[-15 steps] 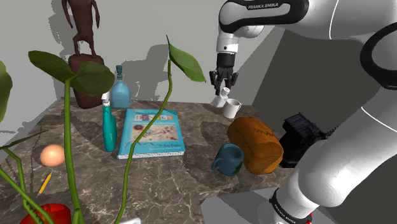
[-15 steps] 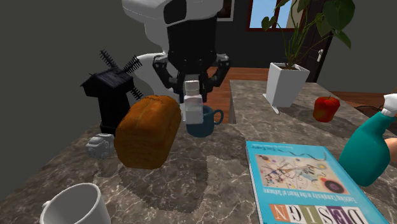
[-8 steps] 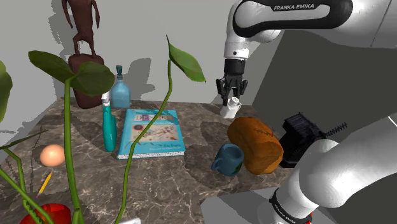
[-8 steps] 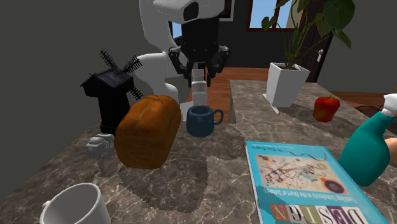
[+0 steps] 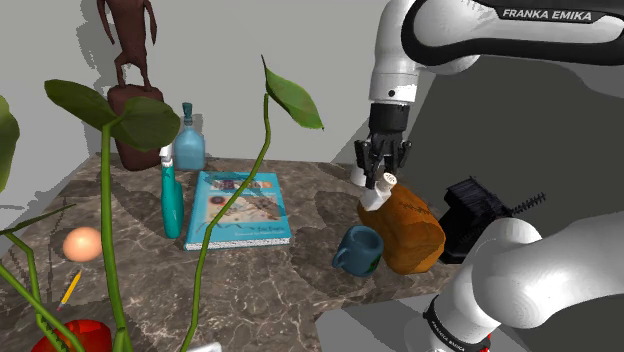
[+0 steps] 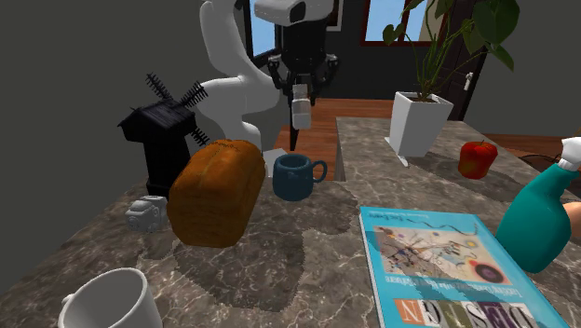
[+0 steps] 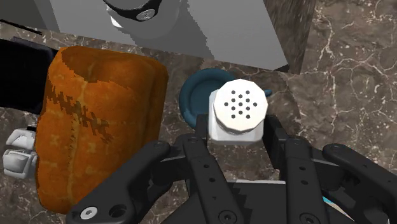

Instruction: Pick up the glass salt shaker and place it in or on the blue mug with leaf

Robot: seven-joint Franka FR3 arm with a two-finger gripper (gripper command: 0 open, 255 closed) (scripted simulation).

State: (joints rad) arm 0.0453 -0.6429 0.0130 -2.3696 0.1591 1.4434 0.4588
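Brown marble is covering the bench (image 5: 270, 285) I am working over. I am seeing the hand (image 5: 383, 178) squeezing its two fingers around the white salt shaker (image 7: 236, 114), holding it up in the air. It is hanging above the blue mug (image 5: 358, 250), not touching it. That mug is sitting near the bench edge by the stand, just beside the bread loaf (image 5: 405, 228).
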